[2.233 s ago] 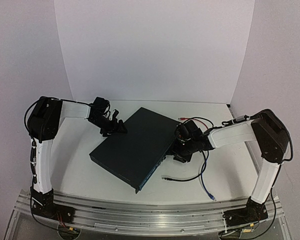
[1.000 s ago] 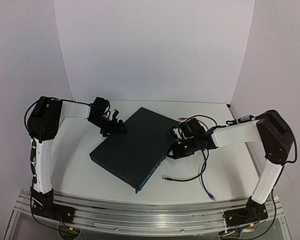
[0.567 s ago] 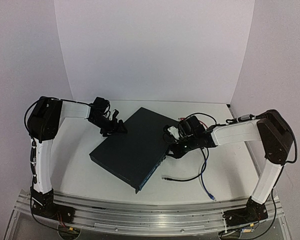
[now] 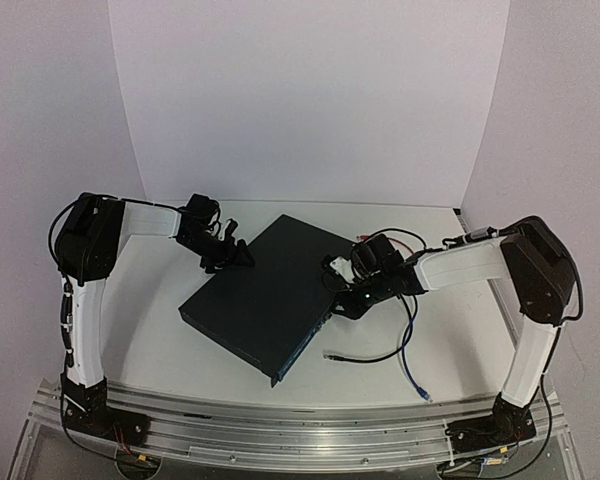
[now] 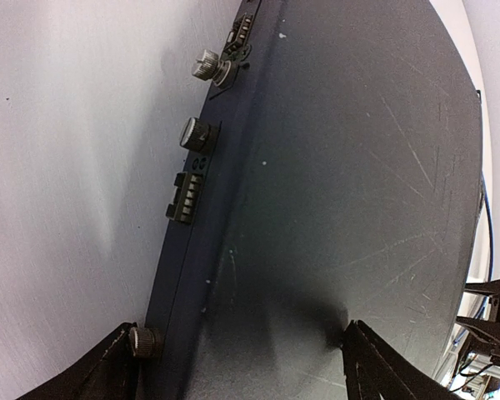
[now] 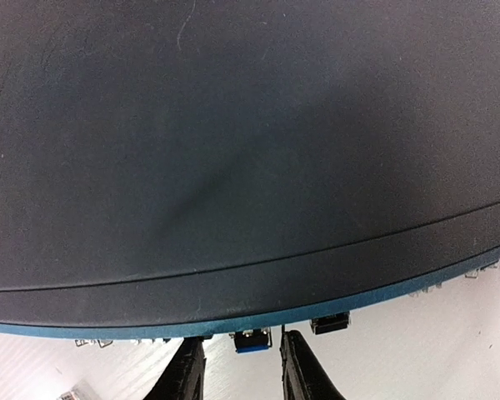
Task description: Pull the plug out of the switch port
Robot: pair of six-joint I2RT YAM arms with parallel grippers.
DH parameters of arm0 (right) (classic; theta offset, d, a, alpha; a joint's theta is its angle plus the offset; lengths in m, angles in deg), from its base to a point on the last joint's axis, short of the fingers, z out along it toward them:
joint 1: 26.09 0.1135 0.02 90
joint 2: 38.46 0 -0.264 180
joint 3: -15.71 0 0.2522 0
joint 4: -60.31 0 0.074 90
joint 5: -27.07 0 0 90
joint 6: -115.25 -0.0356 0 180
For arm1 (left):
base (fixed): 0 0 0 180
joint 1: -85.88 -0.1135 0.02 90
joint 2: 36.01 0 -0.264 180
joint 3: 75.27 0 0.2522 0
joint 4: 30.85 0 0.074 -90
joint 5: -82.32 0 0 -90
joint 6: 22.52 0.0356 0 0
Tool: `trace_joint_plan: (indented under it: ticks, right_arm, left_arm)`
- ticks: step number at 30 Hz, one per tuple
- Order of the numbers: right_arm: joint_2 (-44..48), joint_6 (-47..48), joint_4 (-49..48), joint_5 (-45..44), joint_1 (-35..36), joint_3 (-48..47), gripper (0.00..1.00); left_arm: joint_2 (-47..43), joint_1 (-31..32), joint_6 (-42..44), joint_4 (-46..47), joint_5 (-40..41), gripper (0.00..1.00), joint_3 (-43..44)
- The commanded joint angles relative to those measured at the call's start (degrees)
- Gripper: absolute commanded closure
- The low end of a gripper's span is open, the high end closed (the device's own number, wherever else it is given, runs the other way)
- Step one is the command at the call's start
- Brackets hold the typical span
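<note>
The switch lies flat and skewed on the counter; the left end effector is spread wide, its fingers straddling the switch's far-left edge; the right end effector is narrowly parted, flanking a blue plug seated in the socket face; loose cables lie just beside.

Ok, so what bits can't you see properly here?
Top view: the right fingers cover the small blue plug in the flat dark navy metal switch.
Right wrist view: the switch's overhanging top hides most sockets.
Left wrist view: the bottom edge cuts off the left fingers; contact unclear.
</note>
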Motion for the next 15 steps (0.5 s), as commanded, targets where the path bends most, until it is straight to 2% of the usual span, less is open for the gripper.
trace_joint_plan:
  ticks: [1, 15]
  right_arm:
    - [-1.31, 1.16, -0.28, 0.49, -0.16, -2.94, 0.72]
    - [-3.09, 3.41, -0.38, -0.65, -0.17, -4.66, 0.76]
  left_arm:
    - [2.37, 0.65, 1.41, -4.06, 2.50, 0.17, 1.22]
    - [3.15, 0.65, 1.59, -4.06, 1.77, 0.18, 1.44]
